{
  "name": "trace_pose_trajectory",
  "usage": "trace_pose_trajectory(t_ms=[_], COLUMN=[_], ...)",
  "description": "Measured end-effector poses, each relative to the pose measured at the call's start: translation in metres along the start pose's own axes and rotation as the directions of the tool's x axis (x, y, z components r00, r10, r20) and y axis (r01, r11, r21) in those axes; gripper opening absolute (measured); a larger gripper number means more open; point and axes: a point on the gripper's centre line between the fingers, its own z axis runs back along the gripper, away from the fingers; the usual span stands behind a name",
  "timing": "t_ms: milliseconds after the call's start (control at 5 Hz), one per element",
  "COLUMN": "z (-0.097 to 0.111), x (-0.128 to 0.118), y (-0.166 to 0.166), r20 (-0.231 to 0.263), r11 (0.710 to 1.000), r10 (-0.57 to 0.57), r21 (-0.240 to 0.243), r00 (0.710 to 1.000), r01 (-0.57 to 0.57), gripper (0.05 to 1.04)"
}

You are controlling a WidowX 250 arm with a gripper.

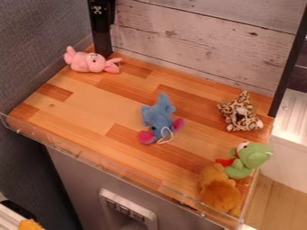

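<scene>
"As you look over the wooden worktop (90, 103), where does the blue plush toy with pink ears (159, 114) lie?"

"Around the middle, with its ears and face towards the front edge. A loop of white string (170, 139) rests beside its face."

"And the gripper, how does it stand?"

"I cannot tell, nor whether it is pinching anything."

"What is at the back?"

"A pink plush rabbit (89, 63) lies near the back left corner, close to a black upright post (103, 40). Near the back right corner sits a leopard-spotted plush toy (240, 113), well apart from the rabbit. A board of whitewashed planks (192, 40) stands along the back edge, with a second black post (289, 72) at its right end."

"Which toys are at the front right?"

"An orange-brown plush toy (219, 191) lies by the front right corner. Just behind it, at the right edge, is a green plush toy (246, 161) with red at its front; the two touch."

"What runs along the front edge?"

"A clear plastic lip (99, 165). Below it, a pale socket panel (128, 210) is set on the grey front (72, 179)."
</scene>
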Motion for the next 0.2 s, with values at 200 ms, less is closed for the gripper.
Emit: trace_pose_trajectory(t_ms=[200], z=[0.0008], x=[-0.0032], y=[-0.0007], r20=[0.003], r11=[0.999], r10=[0.028], r21=[-0.019], r00=[1.0], r01=[-0.028], gripper=[0.998])
